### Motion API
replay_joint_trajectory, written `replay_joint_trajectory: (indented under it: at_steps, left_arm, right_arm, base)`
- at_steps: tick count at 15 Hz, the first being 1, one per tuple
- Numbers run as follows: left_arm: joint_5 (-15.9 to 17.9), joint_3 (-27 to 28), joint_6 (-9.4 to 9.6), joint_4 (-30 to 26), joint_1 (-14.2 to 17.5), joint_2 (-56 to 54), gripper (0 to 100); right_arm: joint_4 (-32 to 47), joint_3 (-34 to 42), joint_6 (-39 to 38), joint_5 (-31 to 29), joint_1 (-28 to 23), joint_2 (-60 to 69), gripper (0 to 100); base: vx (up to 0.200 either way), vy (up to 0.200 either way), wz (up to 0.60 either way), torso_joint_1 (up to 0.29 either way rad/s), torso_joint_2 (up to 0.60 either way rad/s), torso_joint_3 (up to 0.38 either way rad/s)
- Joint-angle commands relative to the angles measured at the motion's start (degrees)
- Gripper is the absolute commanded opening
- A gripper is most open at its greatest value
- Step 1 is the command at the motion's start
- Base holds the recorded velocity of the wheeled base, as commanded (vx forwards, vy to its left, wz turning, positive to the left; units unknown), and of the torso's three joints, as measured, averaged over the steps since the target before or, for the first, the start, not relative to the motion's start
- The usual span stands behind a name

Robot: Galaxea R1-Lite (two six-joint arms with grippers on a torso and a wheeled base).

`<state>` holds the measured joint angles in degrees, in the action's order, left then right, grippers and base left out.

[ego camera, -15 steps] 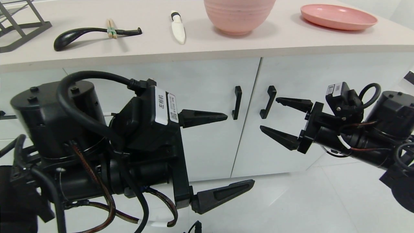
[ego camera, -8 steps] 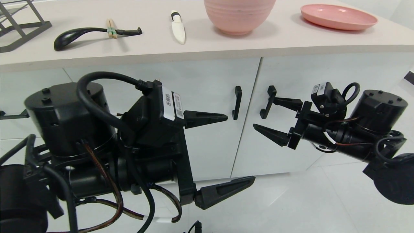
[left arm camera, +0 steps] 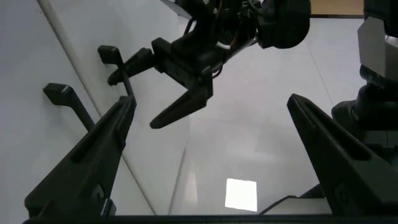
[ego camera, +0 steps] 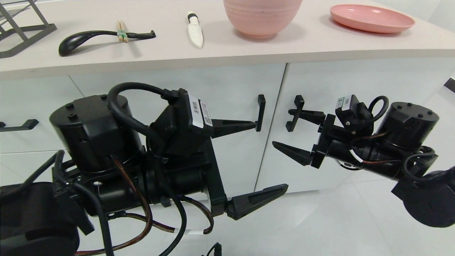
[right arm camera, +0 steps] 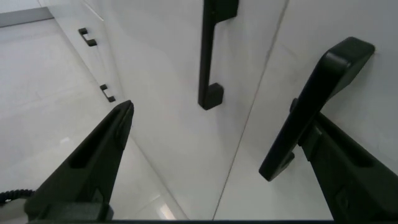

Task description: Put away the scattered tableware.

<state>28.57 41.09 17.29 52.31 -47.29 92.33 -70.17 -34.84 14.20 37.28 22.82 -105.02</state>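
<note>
Both arms now sit closer to the white cabinet front than a second ago. The left gripper (ego camera: 270,155) has pushed forward until its upper finger tip meets the black bar handle of the left door (ego camera: 261,112). The right gripper (ego camera: 282,128) has slid inward, so its upper finger now reaches the black bar handle of the right door (ego camera: 298,113).

The left gripper's fingers are spread wide and hold nothing. One finger lies level with the left door's handle and the other hangs well below it, over the pale floor. From the head view I cannot tell whether the upper tip presses on the bar or only lies in front of it. The left arm stretches forward, low in front of the cabinet.

The right gripper is also spread and empty. Its upper finger lies at the right door's handle, and in the right wrist view that finger sits just behind the bar. Its lower finger points at the bare door panel. The right forearm comes in from the robot's right, angled slightly upward.

All the tableware lies above on the light countertop (ego camera: 320,46): a black ladle (ego camera: 76,39) with a pair of wooden chopsticks (ego camera: 122,31) across its stem, a white sheathed knife (ego camera: 195,30), a pink ribbed bowl (ego camera: 262,16) and a pink shallow plate (ego camera: 371,17). A dark wire rack (ego camera: 21,25) stands at the counter's left end.
</note>
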Motion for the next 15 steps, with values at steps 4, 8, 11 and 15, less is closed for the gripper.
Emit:
replay_joint_trajectory:
  at_steps: [4,8,11,15]
  left_arm:
    - [-0.01,1.44,0.03,1.57,-0.09,3.91,100]
    - [-0.01,10.67,0.03,4.56,-0.53,11.56,100]
    - [-0.01,17.88,0.03,5.96,-0.79,17.62,100]
    - [-0.10,24.21,-2.34,12.38,-2.81,24.04,100]
  right_arm:
    - [-0.41,7.42,0.12,1.22,0.21,6.41,100]
    - [0.03,13.92,0.04,1.83,0.12,14.41,100]
    - [0.12,16.12,0.04,1.83,0.12,16.60,100]
    - [0.12,16.30,0.04,1.83,0.12,16.60,100]
  base:
    - [0.000,0.000,0.00,0.000,0.00,0.000]
    - [0.000,0.000,0.00,0.000,0.00,0.000]
    - [0.000,0.000,0.00,0.000,0.00,0.000]
    - [0.000,0.000,0.00,0.000,0.00,0.000]
